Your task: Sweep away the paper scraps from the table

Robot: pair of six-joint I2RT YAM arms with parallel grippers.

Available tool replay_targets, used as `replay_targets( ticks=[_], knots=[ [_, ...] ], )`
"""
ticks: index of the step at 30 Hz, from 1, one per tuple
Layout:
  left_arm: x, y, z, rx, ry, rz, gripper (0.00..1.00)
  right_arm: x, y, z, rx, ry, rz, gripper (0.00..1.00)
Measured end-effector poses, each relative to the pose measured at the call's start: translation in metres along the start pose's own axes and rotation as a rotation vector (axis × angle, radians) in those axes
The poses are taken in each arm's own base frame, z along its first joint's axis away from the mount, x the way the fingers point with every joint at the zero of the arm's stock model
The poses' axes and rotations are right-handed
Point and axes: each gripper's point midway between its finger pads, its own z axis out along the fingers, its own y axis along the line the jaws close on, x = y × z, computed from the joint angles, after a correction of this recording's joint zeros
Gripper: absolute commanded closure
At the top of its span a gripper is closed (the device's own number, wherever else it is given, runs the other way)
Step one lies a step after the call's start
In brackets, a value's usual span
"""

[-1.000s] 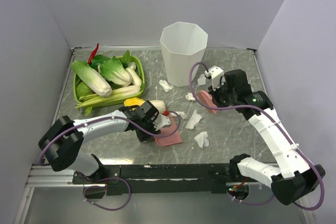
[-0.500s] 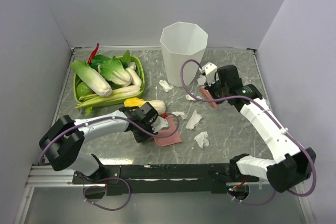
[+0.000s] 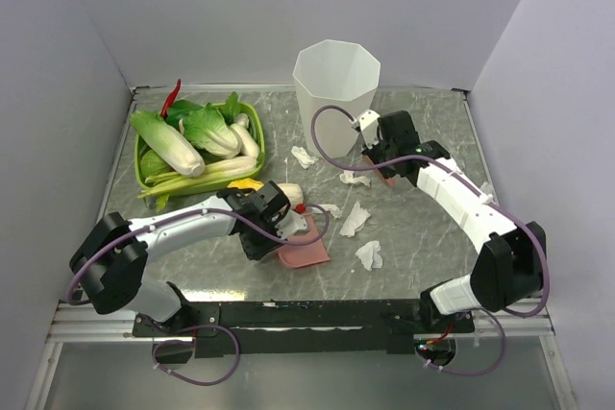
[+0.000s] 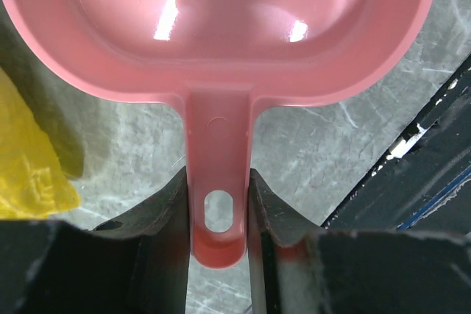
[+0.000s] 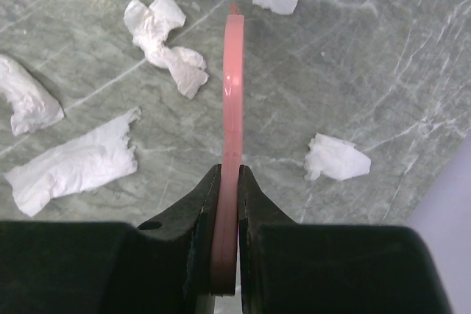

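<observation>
Paper scraps [image 3: 355, 219]: I count about six white wads loose on the table [image 3: 413, 237], and none looks collected yet.
Scraps from my right gripper [image 5: 228, 174]: three lie ahead and off to one side of the tool. One sits just past its tip and one is close by on the other side. None touches it.
Right gripper state: clamped on the pink brush [image 5: 232, 93], jaws tight against its thin flat body.
Brush axis: it runs straight out from the fingers, edge-on to the wrist camera. I judge a sideways drag will move the scraps better than a thrust.
Scraps from my left gripper [image 4: 218, 182]: two wads sit just beyond the pan's far lip, between the two hands.
Left gripper state: closed on the handle of the pink dustpan [image 4: 221, 27], with the pan pointing away from the fingers.
Nearer arm: the right for the wads by the bin, the left for the middle pair.
White bin [image 3: 335, 84]: upright just beyond the right hand. I cannot see what is in it.
Dustpan contents: none.
Green tray [image 3: 141, 168]: holds cabbages [image 3: 173, 146], out past the left hand and apart from the scraps.
</observation>
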Motion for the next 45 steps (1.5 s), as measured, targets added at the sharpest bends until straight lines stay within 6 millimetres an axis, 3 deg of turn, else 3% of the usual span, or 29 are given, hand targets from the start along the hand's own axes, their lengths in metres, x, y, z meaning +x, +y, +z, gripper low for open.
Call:
replay_targets(
  ticks=[6,13,20,26,31,38,41,45],
  knots=[
    [-0.001,0.005,-0.002,-0.025,0.022,-0.017,0.99,-0.001,0.006,0.018,-0.030,0.021,-0.002,1.00],
    [-0.004,0.016,0.003,-0.065,0.054,-0.023,0.99,-0.003,0.040,0.021,-0.156,0.018,-0.019,1.00],
    [-0.021,0.023,0.012,-0.068,0.063,-0.039,0.99,-0.008,0.104,-0.014,-0.410,-0.048,-0.013,1.00],
    [-0.039,0.034,0.015,-0.102,0.044,-0.046,0.99,-0.002,0.122,-0.044,-0.533,-0.056,0.012,1.00],
    [-0.043,0.035,0.016,-0.105,0.033,-0.055,0.99,0.007,0.114,-0.062,-0.540,-0.037,0.045,1.00],
    [-0.039,0.034,0.015,-0.111,0.021,-0.045,0.99,0.002,0.071,-0.075,-0.385,-0.038,0.163,1.00],
    [-0.033,0.033,0.010,-0.118,0.018,-0.020,0.99,0.000,0.057,-0.076,-0.308,-0.032,0.206,1.00],
    [-0.030,0.035,0.005,-0.121,0.029,0.021,0.99,0.012,0.036,-0.069,-0.171,0.022,0.295,1.00]
  ],
)
